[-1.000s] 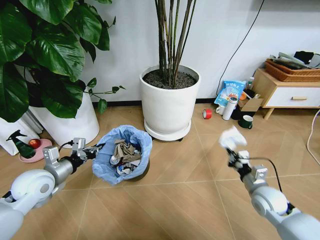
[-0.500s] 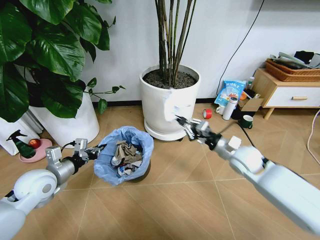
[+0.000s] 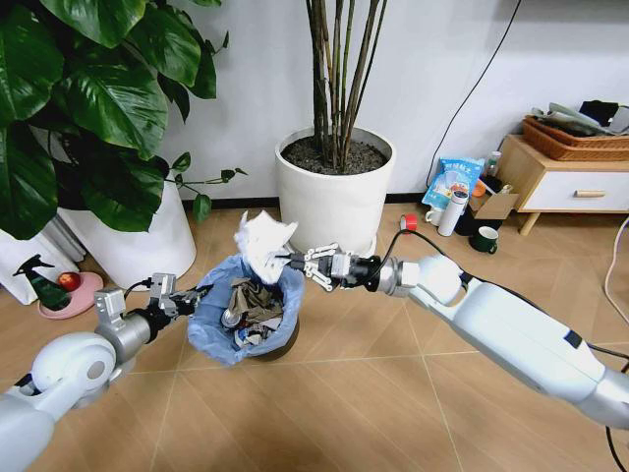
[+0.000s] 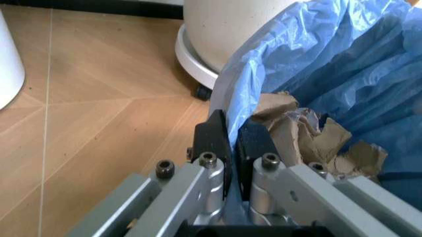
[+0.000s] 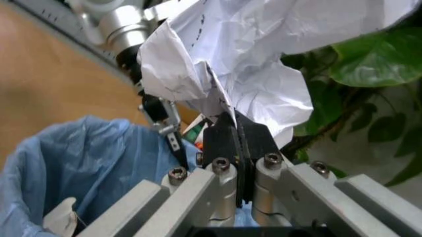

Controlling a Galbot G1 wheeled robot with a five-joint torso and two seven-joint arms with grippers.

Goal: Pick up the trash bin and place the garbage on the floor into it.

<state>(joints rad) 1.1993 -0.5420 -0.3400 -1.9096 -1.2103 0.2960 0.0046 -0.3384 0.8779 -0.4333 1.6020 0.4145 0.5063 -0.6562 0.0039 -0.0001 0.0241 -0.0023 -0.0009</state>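
The trash bin, black with a light-blue bag over its rim, is held up off the floor in front of the big white pot. Brown paper and other garbage lie inside it. My left gripper is shut on the bin's bagged rim, its dark fingers pinching the blue plastic. My right gripper reaches in from the right and is shut on a crumpled sheet of white paper, held just above the bin's opening. The right wrist view shows the sheet clamped over the blue bag.
A big white pot with bare stems stands just behind the bin. A leafy plant in another white pot is at the left. Red tape, a bottle, a cup and a wooden cabinet sit at the right wall.
My right arm swung from the right side of the floor leftward with the white paper, which now hangs over the bin. The left gripper kept its hold on the rim.
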